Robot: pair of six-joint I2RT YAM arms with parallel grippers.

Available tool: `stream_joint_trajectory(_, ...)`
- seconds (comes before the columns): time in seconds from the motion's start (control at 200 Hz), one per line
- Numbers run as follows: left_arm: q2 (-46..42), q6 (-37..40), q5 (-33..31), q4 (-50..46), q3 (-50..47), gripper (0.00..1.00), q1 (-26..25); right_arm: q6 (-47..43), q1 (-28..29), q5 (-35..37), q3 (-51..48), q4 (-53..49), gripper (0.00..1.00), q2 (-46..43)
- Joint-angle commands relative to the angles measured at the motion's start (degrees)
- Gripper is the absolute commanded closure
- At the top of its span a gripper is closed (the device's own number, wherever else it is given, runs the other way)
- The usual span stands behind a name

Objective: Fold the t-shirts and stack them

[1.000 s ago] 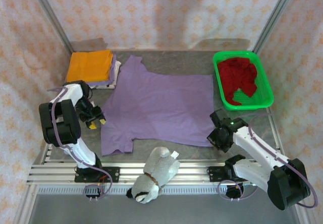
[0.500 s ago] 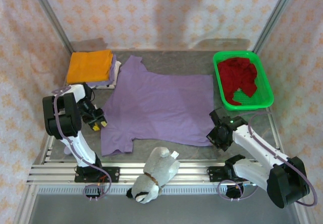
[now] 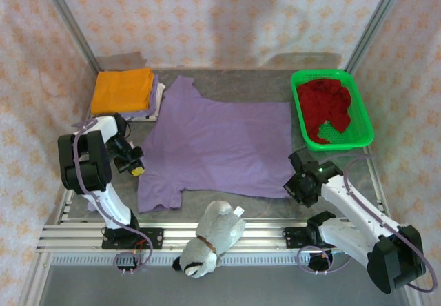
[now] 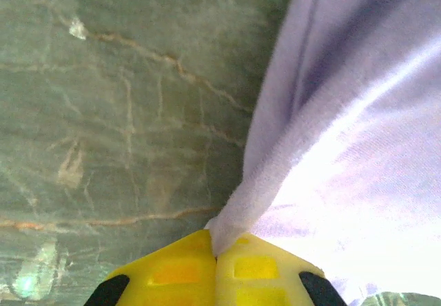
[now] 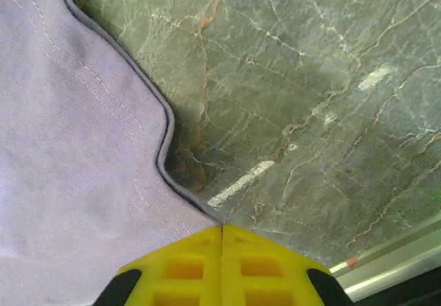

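Note:
A lavender-purple t-shirt lies spread flat in the middle of the table. My left gripper is shut on the purple t-shirt's left edge, pinching a fold of cloth between its yellow fingers. My right gripper is shut on the shirt's near right corner, hem pinched at the tips. A folded orange t-shirt tops a stack at the back left. A dark red t-shirt lies crumpled in the green basket.
A grey-and-white plush toy lies on the front rail between the arm bases. The basket stands at the back right. Patterned walls close in the table on three sides.
My left gripper has slid a little toward the shirt's left edge and closed on it. The right gripper has stayed shut on the corner, nearly still.

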Motion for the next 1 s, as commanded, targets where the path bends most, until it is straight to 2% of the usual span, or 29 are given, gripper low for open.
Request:
stream_joint_trajectory(0.0,-4.02,-0.95,0.38,-2.51,-2.03,1.00,-0.41,0.19,0.13,3.02,1.23,-4.16,1.00,-1.22)
stream_joint_trajectory(0.16,-7.08,-1.91,-0.32,-3.65,-4.67,1.00,-0.66,1.05,0.14,6.12,1.59,-6.76,1.00,-4.32)
stream_joint_trajectory(0.305,-10.56,-2.98,-1.05,-4.44,-5.44,1.00,-1.46,0.71,0.17,4.91,1.03,-6.83,1.00,-5.83)
stream_joint_trajectory(0.461,-11.40,-3.37,1.86,-4.41,-5.36,1.00,-1.55,-1.50,0.11,3.72,2.32,-5.58,1.00,-4.68)
stream_joint_trajectory(0.611,-9.67,-3.90,3.32,-5.25,-0.69,1.00,-1.89,-4.02,-0.04,6.70,6.65,-5.43,1.00,-1.24)
stream_joint_trajectory(0.991,-1.27,-1.53,3.43,-10.18,13.05,1.00,-2.35,-8.05,-4.56,9.53,12.50,1.68,1.00,9.40)
